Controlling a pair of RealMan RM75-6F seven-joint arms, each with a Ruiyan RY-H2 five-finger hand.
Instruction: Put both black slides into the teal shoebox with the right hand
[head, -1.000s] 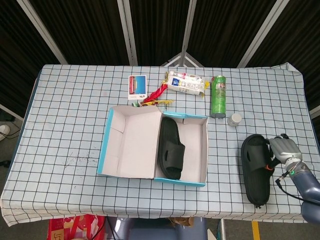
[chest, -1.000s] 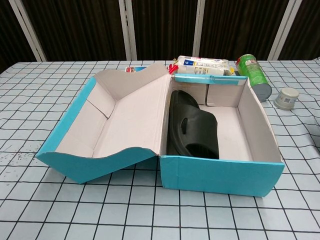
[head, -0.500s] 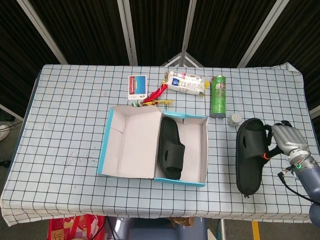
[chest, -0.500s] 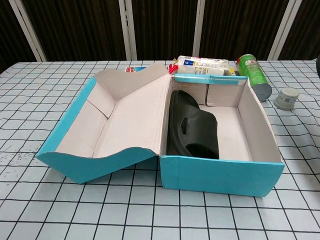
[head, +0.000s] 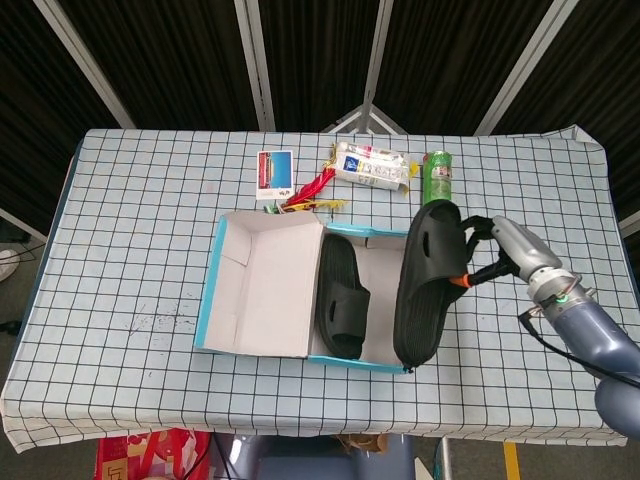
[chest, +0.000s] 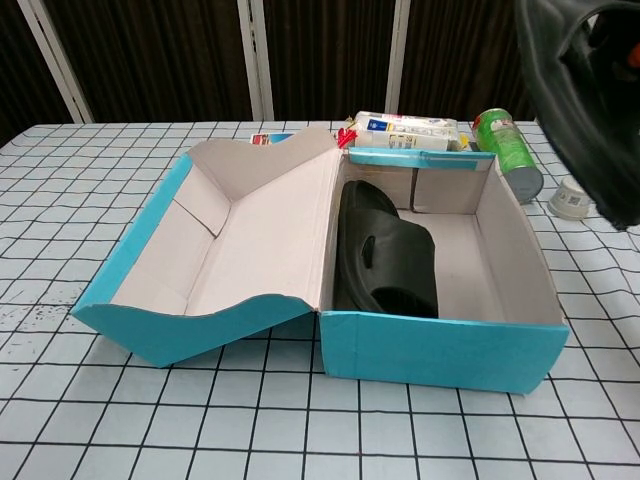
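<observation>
1. Your carried slide (head: 428, 285) hangs right of centre in the head view, over the right wall of the shoebox (head: 400, 367); in the chest view it fills the upper right corner, clear of the table (head: 140, 220).
2. Your right hand (head: 500, 248) holds it by the strap end, fingers closed on its upper right edge; how far they wrap I cannot tell, since the slide hides them.
3. The other slide (head: 341, 297) already lies in the box, against the left side of the tray, next to the open lid (head: 265, 285); so half the task looks done.
4. The bare floor on the right of the tray looks wide enough for the second slide; you have yet to bring it over that gap, lower it and let go.
5. Your left hand shows in neither view.
6. Beyond the box, toward the top of the frame: a green can (head: 437, 178), partly behind the carried slide; a white packet (head: 372, 166); a card (head: 274, 173); red and yellow wrappers (head: 310, 195).
</observation>
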